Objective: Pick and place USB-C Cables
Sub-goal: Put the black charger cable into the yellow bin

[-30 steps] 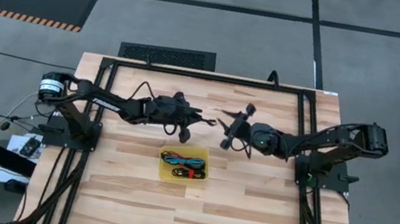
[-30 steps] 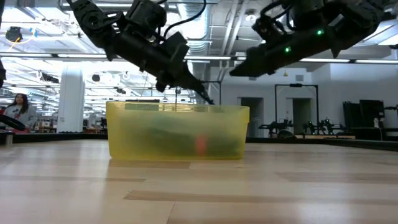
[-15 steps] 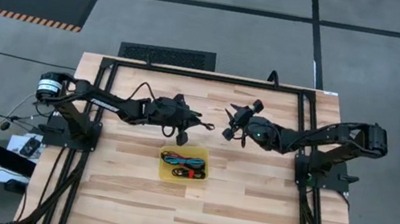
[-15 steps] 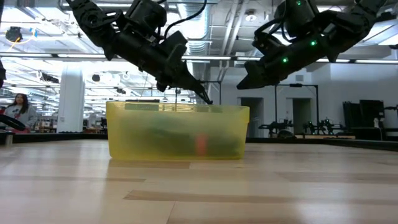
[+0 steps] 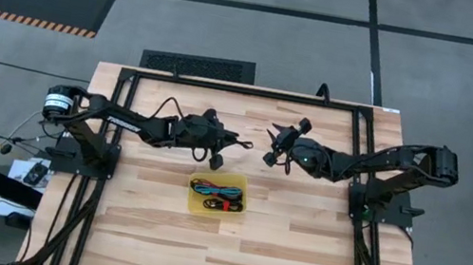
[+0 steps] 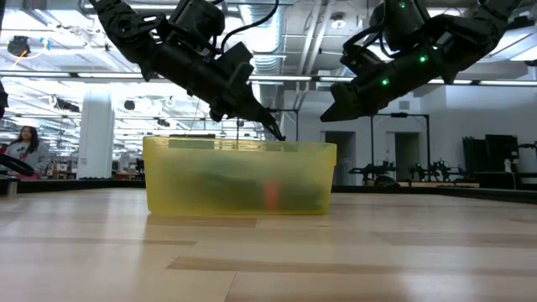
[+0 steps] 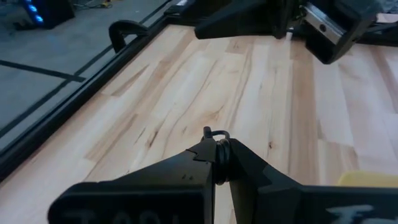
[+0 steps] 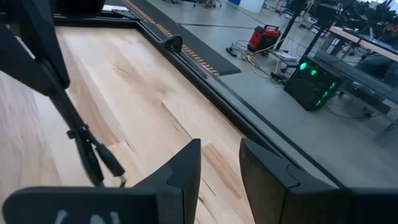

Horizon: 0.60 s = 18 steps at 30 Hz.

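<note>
The yellow tray (image 5: 215,208) (image 6: 239,180) stands on the table's middle and holds several USB-C cable bundles (image 5: 217,190), teal and black-and-red among them. My left gripper (image 5: 243,141) (image 6: 277,132) (image 7: 216,144) hovers just beyond the tray's far side, above the table, shut on a thin dark cable (image 8: 93,155). My right gripper (image 5: 273,146) (image 6: 336,109) (image 8: 221,168) faces it from the table's right at about the same height. It is open with a narrow gap and holds nothing. My left gripper pinches the thin dark cable between its two fingertips. Only a small loop of it (image 7: 212,132) shows above the tips in the left wrist view. The rest trails below the fingers with a connector end (image 8: 114,169) free, clear of the table.
A black metal frame (image 5: 244,89) runs around the table's edges, with both arm bases mounted at its left and right sides. Bare wood lies near of the tray. A person (image 6: 25,147) sits far off in the room behind.
My right gripper has rolled about its wrist and tipped its fingers downward, shifting a little away from the left gripper, then held still. My left gripper and the tray have stayed in place.
</note>
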Tool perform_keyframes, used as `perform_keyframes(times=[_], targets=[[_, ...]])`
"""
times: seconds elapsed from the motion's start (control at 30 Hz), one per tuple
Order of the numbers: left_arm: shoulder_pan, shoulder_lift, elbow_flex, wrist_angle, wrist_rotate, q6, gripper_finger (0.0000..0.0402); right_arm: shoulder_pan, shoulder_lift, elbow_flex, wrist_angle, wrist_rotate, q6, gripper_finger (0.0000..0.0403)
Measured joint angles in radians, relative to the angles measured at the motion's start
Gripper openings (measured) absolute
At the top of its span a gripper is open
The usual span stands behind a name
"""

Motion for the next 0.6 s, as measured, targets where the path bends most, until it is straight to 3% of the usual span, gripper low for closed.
perform_keyframes(times=[0.37, 0.6], targets=[[-0.004, 0.000, 0.000, 0.010, 0.018, -0.024, 0.0005, -0.005, 0.000, 0.000, -0.022, -0.060, 0.016, 0.0134], [-0.036, 0.001, 0.000, 0.101, 0.011, -0.001, 0.0003, -0.006, 0.000, 0.000, -0.023, -0.085, 0.039, 0.0132]])
